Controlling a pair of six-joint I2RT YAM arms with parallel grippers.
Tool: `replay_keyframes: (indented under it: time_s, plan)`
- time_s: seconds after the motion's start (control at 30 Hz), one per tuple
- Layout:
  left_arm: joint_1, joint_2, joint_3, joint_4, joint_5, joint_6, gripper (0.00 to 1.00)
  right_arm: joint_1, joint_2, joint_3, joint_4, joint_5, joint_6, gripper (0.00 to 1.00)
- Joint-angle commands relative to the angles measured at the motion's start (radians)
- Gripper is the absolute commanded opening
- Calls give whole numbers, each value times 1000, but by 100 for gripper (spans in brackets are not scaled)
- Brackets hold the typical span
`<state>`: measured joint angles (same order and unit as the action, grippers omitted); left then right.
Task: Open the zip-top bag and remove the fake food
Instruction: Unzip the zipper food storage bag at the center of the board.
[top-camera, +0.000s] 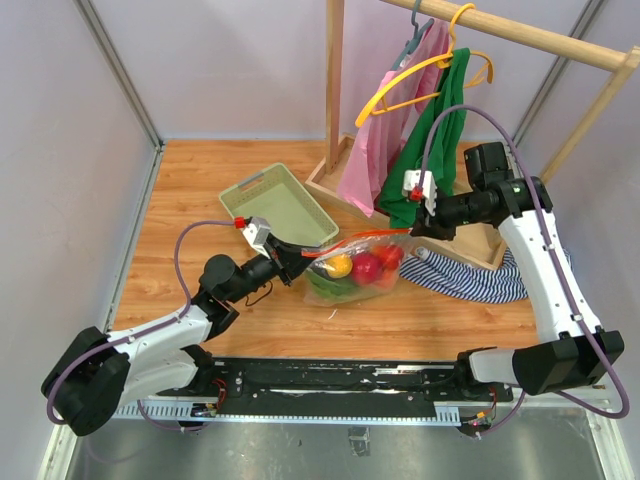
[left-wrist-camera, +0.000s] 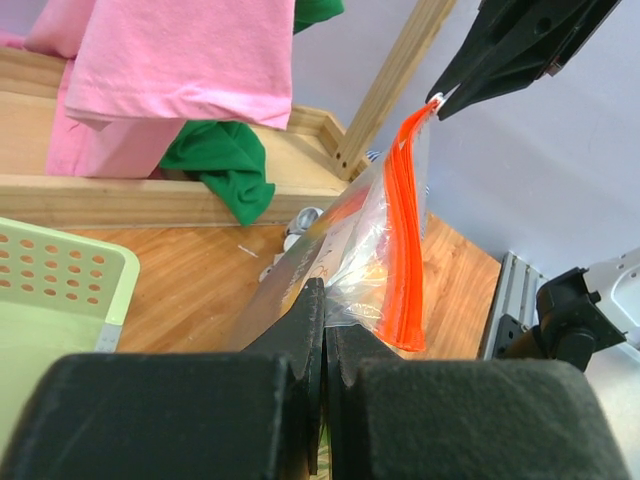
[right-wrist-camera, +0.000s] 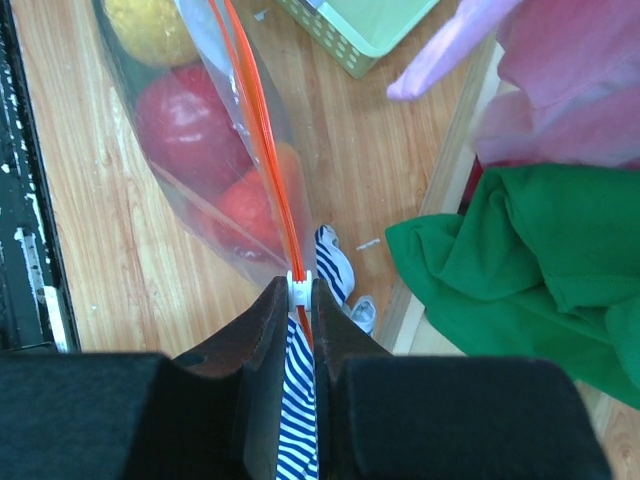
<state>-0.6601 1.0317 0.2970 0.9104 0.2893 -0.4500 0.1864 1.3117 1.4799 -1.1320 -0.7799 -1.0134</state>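
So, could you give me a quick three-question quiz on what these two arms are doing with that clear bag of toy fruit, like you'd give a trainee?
1. True or false: the small glossy plastic fruits have left the large clear crinkly zip-top bag and lie in the pale green slotted basket.
2. What does the right gripper pinch?
A) the yellow hanger
B) the white slider on the bag's orange zip strip
C) the striped cloth
3. Fill in: the left gripper is shut on an edge of the ___.

Key:
1. False; they are inside the bag.
2. B
3. bag
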Motion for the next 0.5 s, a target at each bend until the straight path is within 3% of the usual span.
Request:
replay_keyframes:
  time_s: [0.0,0.4,0.47]
  plan:
    - [22,-8,-3,6,-2,27,0,-41,-30,-6,-8,78,-26,8]
    - [34,-15,6,-14,11,43,0,-67,-30,-21,-9,137,-38,9]
    - [34,-12,15,-14,31,50,0,-67,-29,-12,-19,106,-38,21]
